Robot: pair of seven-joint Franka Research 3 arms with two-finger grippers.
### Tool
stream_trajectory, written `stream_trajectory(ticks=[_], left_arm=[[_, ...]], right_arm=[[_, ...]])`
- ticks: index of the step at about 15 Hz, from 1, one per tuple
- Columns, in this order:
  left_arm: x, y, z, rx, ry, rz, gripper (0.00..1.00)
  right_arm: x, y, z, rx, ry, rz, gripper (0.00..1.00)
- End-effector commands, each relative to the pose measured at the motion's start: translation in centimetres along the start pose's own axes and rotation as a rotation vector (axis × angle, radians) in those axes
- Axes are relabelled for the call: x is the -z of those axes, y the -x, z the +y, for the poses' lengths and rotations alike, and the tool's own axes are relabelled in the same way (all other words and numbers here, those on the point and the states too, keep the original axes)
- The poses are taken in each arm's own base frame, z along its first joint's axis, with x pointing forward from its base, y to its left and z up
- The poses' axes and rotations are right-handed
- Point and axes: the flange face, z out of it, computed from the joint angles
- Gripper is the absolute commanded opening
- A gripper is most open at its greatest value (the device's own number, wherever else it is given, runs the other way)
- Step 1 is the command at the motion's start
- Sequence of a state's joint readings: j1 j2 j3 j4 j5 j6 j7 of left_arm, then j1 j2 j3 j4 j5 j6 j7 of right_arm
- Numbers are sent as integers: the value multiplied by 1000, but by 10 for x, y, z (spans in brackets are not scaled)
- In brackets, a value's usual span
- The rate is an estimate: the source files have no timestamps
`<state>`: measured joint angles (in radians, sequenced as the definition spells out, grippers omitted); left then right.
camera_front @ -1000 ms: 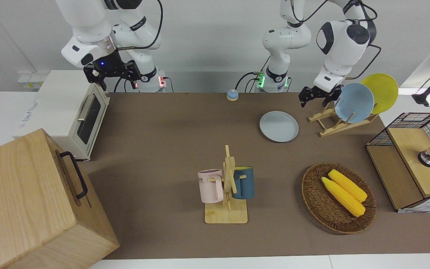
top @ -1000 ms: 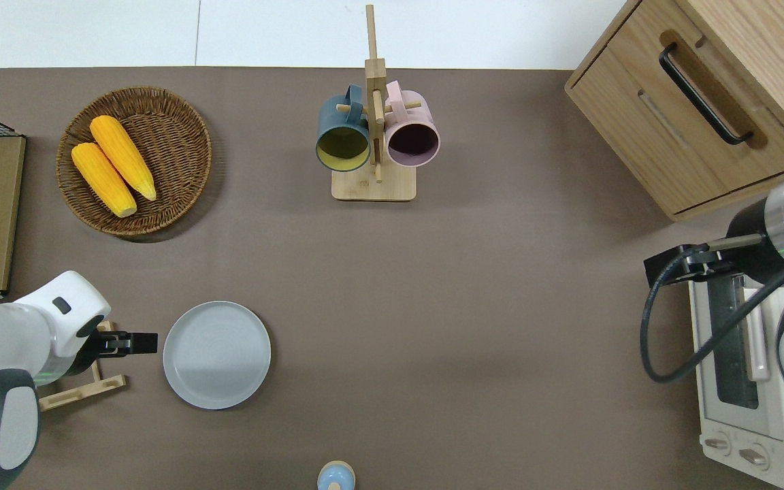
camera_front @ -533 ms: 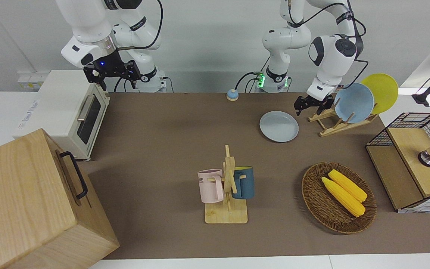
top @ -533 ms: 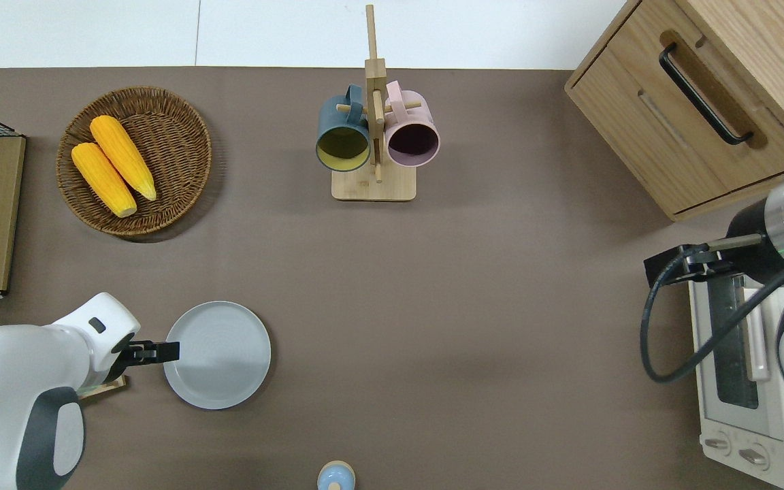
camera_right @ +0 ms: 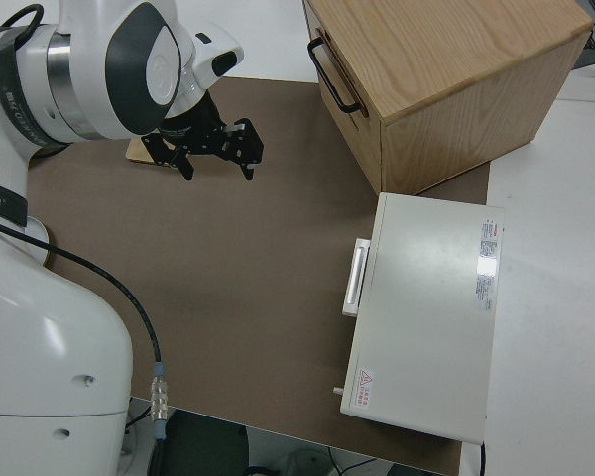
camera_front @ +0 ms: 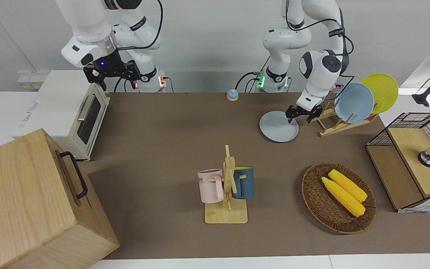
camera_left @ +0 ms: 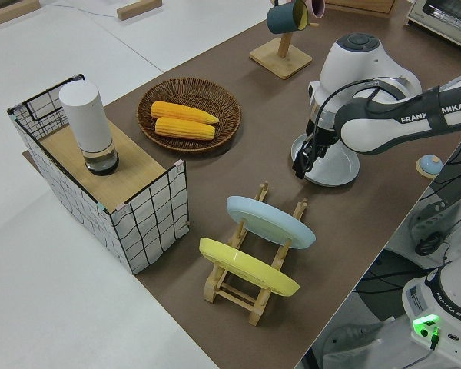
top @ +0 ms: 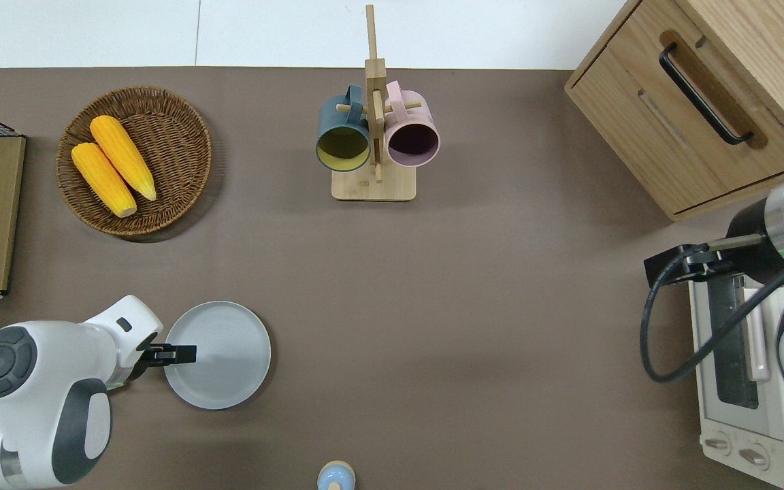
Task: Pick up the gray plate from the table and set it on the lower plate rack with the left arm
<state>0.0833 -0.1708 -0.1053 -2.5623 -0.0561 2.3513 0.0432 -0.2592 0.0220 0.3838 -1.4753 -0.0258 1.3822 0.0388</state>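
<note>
The gray plate lies flat on the brown table, beside the low end of the light-wood plate rack. The rack holds a sky-blue plate and a yellow plate in its upper slots; its lower slots are free. My left gripper is open, points down and hangs low over the gray plate's rim on the rack's side. It holds nothing. The right arm, with its gripper open, is parked.
A mug stand with a pink and a dark blue mug stands mid-table. A wicker basket with two corn cobs and a wire crate lie toward the left arm's end. A toaster oven, a wooden cabinet and a small bell are also here.
My left gripper has moved from beside the rack's low end toward the gray plate and lower, and now hangs over its rim. The plate and the right arm have not moved.
</note>
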Motion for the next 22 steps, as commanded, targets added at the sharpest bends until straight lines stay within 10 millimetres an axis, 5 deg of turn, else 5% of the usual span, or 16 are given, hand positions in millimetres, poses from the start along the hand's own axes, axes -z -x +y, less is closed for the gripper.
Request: stream_trajectory(ticks=[1, 6, 10, 13, 22], left_arm=[[-19, 3, 2, 10, 8, -4, 993], [-25, 4, 2, 11, 9, -18, 925], [-26, 3, 2, 12, 10, -19, 323], [-28, 3, 1, 10, 10, -21, 34], [-19, -1, 0, 6, 10, -11, 0]], right_arm=[[4, 3, 2, -15, 7, 0, 983], [3, 2, 3, -17, 6, -1, 983], [3, 2, 2, -15, 7, -3, 983], [3, 2, 2, -15, 6, -1, 983], [3, 2, 3, -17, 6, -1, 983]])
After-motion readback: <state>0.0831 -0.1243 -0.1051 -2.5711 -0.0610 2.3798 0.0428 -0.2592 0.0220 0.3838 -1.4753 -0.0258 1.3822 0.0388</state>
